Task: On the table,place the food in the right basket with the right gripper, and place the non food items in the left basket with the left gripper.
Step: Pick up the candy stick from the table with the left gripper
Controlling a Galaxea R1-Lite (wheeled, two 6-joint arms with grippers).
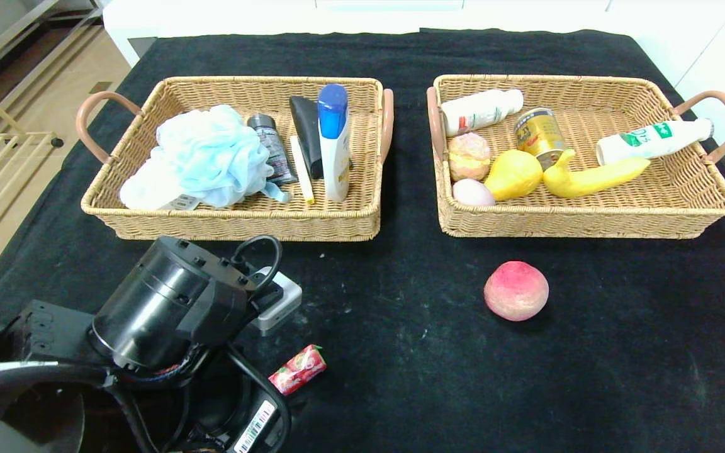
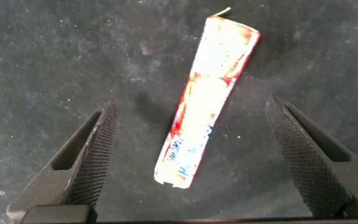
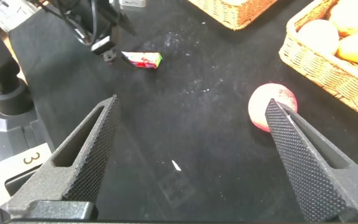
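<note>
Black table (image 1: 400, 352), left hand (image 2: 194, 162) spread above wrapper (image 2: 205, 99)

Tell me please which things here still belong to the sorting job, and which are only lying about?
Belong to the job:
- peach, loose on the table
- red packet, between the open left gripper fingers
- left basket
- right basket
- open right gripper

Lying about:
- nothing

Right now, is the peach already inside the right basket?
No, the peach lies on the black table, in front of the right basket and apart from it.
</note>
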